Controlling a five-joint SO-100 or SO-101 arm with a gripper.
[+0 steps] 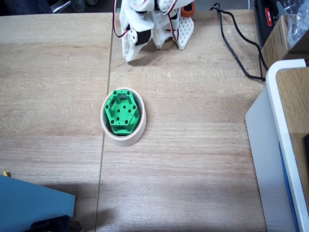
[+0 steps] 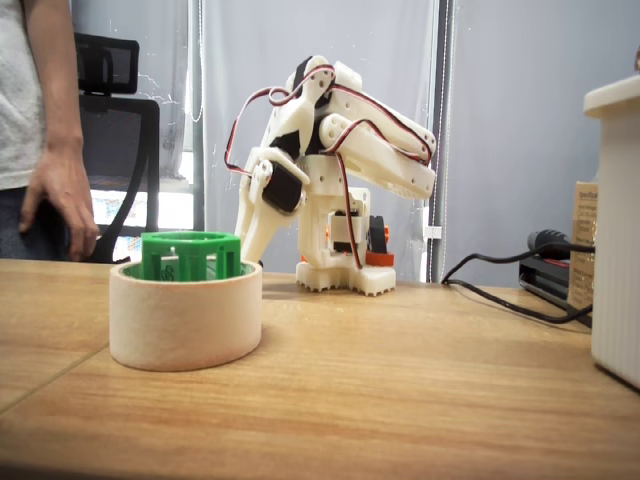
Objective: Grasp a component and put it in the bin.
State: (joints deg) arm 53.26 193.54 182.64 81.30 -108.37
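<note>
The green hexagonal component (image 1: 123,112) sits inside the bin (image 1: 126,140), a cream ring of masking tape on the wooden table. In the low fixed view the component (image 2: 190,255) rises a little above the rim of the bin (image 2: 185,325). The white arm is folded back over its base at the far edge of the table. Its gripper (image 1: 128,55) points down at the table, well behind the bin and apart from it. The gripper (image 2: 250,240) looks shut, with nothing between its fingers.
A black cable (image 1: 236,53) runs across the table right of the arm's base. A large white-edged box (image 1: 285,121) stands at the right edge. A blue object (image 1: 29,203) lies at the near left corner. A person's hand (image 2: 60,200) hangs by a chair at far left.
</note>
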